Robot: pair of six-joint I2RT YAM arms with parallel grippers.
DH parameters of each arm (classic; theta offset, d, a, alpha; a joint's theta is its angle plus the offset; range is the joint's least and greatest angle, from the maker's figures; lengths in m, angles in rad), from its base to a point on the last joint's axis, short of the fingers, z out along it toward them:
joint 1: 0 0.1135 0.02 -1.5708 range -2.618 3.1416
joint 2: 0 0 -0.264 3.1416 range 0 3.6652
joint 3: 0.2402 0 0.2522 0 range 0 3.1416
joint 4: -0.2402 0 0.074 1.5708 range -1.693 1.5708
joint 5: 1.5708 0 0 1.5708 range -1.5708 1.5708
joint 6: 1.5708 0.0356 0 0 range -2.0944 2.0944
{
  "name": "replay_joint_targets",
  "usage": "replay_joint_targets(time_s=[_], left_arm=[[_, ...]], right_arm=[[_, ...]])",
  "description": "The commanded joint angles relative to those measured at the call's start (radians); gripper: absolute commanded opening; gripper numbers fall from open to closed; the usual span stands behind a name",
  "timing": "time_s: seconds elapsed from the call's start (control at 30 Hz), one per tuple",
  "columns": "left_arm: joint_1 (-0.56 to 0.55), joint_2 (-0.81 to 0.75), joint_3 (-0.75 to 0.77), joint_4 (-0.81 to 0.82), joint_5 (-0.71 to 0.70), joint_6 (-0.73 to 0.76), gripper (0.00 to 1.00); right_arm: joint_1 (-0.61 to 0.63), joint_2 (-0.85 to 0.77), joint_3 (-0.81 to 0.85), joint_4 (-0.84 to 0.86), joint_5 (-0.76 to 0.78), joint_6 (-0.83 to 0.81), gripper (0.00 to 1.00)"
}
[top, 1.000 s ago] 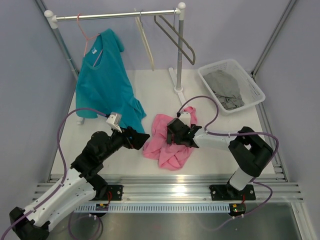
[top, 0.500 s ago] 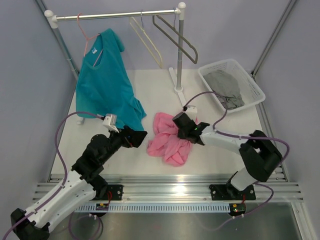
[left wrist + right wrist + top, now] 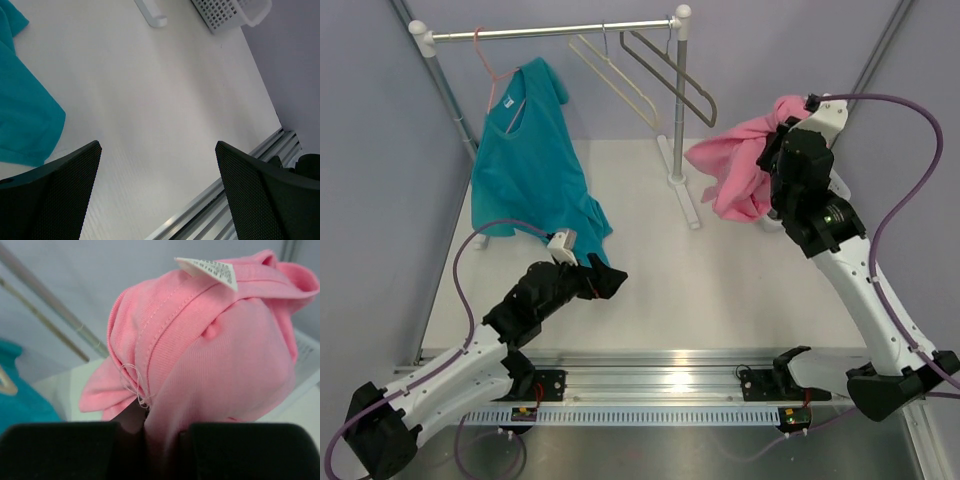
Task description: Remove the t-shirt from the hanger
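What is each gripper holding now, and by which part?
The right gripper pinches the pink t-shirt by a bunched fold near its label, the rest hanging free. The left gripper is open, holding nothing.

On rail (image 3: 550,31): hanger (image 3: 616,82); left of it: t-shirt (image 3: 740,170).

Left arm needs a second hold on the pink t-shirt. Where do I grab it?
Probably the loose lowest fold of the t-shirt, approached from its left. It hangs bunched in the air from the right gripper, which is shut on its upper part, and that arm blocks the right side.
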Motion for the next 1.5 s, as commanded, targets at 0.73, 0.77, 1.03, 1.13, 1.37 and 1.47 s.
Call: replay_joint_targets(time_s=[0.73, 0.77, 1.03, 1.13, 1.37, 1.47], left_arm=[[-0.037, -0.159, -0.057, 0.072, 0.046, -0.024, 0.99], [-0.037, -0.162, -0.058, 0.072, 0.045, -0.024, 0.99], [-0.039, -0.181, -0.061, 0.072, 0.063, -0.032, 0.99], [-0.039, -0.21, -0.071, 0.066, 0.048, -0.029, 0.99], [-0.039, -0.238, -0.068, 0.033, 0.005, -0.018, 0.99], [-0.039, -0.23, -0.066, 0.033, 0.003, -0.015, 0.99]], right_arm=[[-0.361, 0.823, 0.255, 0.336, 0.084, -0.253, 0.0], [-0.369, 0.845, 0.313, 0.232, 0.017, -0.208, 0.0], [-0.381, 0.931, 0.386, 0.072, -0.17, 0.086, 0.0], [-0.418, 0.979, 0.43, -0.031, -0.249, 0.193, 0.0], [-0.516, 1.012, 0.395, -0.082, -0.352, 0.353, 0.0], [-0.532, 1.022, 0.404, -0.09, -0.392, 0.351, 0.05]])
